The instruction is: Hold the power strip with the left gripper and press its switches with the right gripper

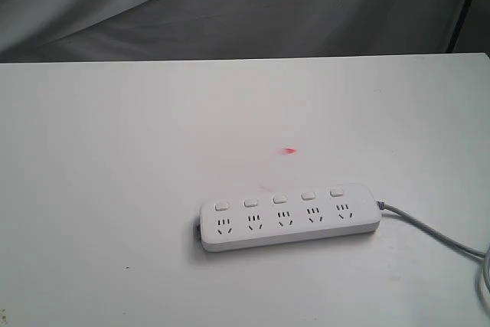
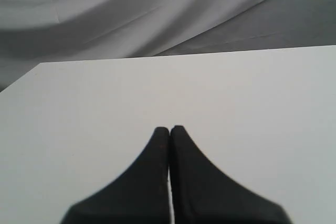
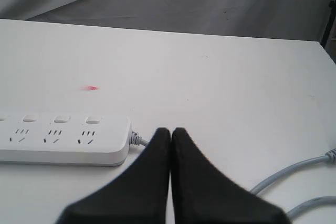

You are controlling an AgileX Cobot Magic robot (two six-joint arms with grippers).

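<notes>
Lying left-to-right, power strip (image 1: 289, 218), cord (image 1: 429, 227) end rightward.

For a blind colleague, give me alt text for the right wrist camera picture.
A white power strip lies on a white table, its grey cord running behind the right gripper, whose black jaws are shut and empty.

A white worktop (image 1: 115, 189) carries a small red mark (image 1: 289, 151) ahead of the right tool (image 3: 170, 129); wrinkled grey cloth (image 1: 230, 5) hangs beyond.
</notes>
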